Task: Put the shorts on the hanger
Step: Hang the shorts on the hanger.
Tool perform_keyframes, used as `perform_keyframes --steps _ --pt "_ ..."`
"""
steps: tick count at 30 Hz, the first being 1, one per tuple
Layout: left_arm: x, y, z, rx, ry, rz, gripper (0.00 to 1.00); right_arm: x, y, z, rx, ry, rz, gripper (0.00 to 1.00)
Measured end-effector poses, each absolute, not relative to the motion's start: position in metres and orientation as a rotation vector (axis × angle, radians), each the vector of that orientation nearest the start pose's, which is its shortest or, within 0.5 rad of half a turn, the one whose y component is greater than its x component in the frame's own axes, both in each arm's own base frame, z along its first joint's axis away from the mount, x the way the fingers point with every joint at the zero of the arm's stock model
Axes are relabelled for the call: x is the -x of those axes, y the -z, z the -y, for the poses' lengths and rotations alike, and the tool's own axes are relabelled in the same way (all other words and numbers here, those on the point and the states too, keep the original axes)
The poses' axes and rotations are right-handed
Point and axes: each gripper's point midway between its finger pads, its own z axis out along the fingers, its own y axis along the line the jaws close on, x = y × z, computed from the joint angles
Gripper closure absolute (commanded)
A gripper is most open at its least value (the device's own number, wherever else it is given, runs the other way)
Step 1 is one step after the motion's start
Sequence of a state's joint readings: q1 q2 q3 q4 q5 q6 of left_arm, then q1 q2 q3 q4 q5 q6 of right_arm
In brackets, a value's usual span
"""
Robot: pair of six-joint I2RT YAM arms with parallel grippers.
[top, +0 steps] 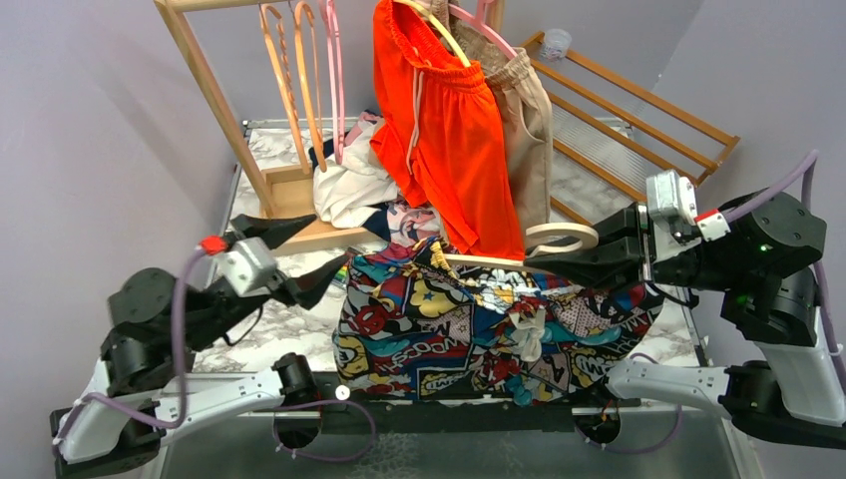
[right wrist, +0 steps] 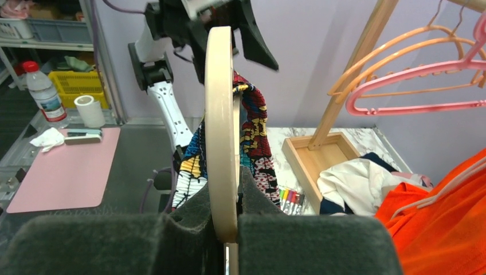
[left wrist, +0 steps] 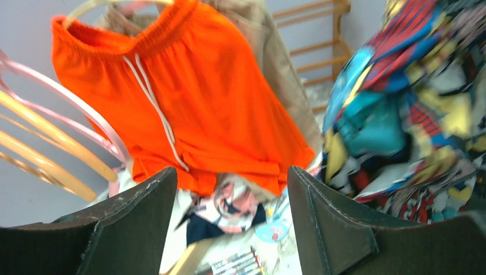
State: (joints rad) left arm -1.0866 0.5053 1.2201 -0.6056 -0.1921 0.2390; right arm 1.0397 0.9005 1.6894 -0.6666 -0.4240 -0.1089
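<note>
The comic-print shorts (top: 479, 319) hang in a bunched drape over the cream hanger (top: 562, 238) at the middle front of the table. My right gripper (top: 559, 264) is shut on the hanger near its hook. In the right wrist view the hanger (right wrist: 222, 126) stands edge-on between the pads, with the shorts (right wrist: 255, 132) behind it. My left gripper (top: 311, 255) is open and empty, just left of the shorts. In the left wrist view, its fingers (left wrist: 326, 217) frame the table, with the shorts (left wrist: 412, 103) at the right.
A wooden rack (top: 210, 90) at the back holds pink and orange hangers (top: 299, 80), orange shorts (top: 449, 130) and beige shorts (top: 529, 110). A pile of clothes (top: 354, 185) lies below them. Markers (right wrist: 289, 200) lie on the table. A wooden slatted frame (top: 638, 110) is at back right.
</note>
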Motion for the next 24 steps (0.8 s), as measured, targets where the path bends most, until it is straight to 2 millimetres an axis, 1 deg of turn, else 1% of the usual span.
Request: perform_keyframes --steps 1,5,7,8,9,11,12,14,17,18,19,20,21,23,24 --pt "-0.120 -0.441 0.139 -0.782 0.559 -1.249 0.27 -0.058 -0.523 -0.229 1.122 -1.047 -1.074 0.99" --pt "-0.102 -0.493 0.124 -0.737 0.637 -1.124 0.27 -0.067 -0.514 -0.234 1.112 -1.017 -1.113 0.99" --pt "-0.091 -0.516 0.121 -0.724 0.688 -1.053 0.27 -0.073 -0.510 -0.239 1.113 -1.003 -1.134 0.99" --pt "-0.084 -0.528 0.122 -0.726 0.722 -1.012 0.27 -0.075 -0.507 -0.241 1.115 -0.998 -1.143 0.99" --pt "-0.080 -0.535 0.125 -0.736 0.747 -0.985 0.27 -0.077 -0.505 -0.244 1.118 -0.994 -1.152 0.99" --pt "-0.072 -0.540 0.135 -0.774 0.792 -0.950 0.27 -0.080 -0.502 -0.248 1.126 -0.992 -1.164 0.99" --pt "-0.072 -0.541 0.149 -0.810 0.812 -0.947 0.27 -0.081 -0.500 -0.250 1.129 -0.991 -1.170 0.99" --pt "-0.073 -0.530 0.178 -0.903 0.848 -0.963 0.27 -0.084 -0.496 -0.256 1.138 -0.991 -1.184 0.99" --pt "-0.084 -0.501 0.222 -1.035 0.858 -1.034 0.28 -0.087 -0.491 -0.263 1.152 -0.992 -1.203 0.99" --pt "-0.089 -0.490 0.233 -1.072 0.852 -1.062 0.29 -0.088 -0.489 -0.265 1.157 -0.994 -1.208 0.99" --pt "-0.092 -0.482 0.240 -1.096 0.846 -1.079 0.31 -0.088 -0.487 -0.266 1.162 -0.996 -1.212 0.99" --pt "-0.098 -0.468 0.251 -1.131 0.833 -1.113 0.34 -0.088 -0.486 -0.268 1.167 -0.998 -1.216 0.99" --pt "-0.101 -0.457 0.257 -1.159 0.821 -1.138 0.38 -0.088 -0.485 -0.268 1.171 -0.999 -1.219 0.99" --pt "-0.105 -0.439 0.263 -1.204 0.800 -1.176 0.51 -0.087 -0.484 -0.268 1.176 -1.002 -1.221 0.99" --pt "-0.106 -0.436 0.264 -1.215 0.795 -1.178 0.58 -0.087 -0.484 -0.268 1.177 -1.003 -1.222 0.99"
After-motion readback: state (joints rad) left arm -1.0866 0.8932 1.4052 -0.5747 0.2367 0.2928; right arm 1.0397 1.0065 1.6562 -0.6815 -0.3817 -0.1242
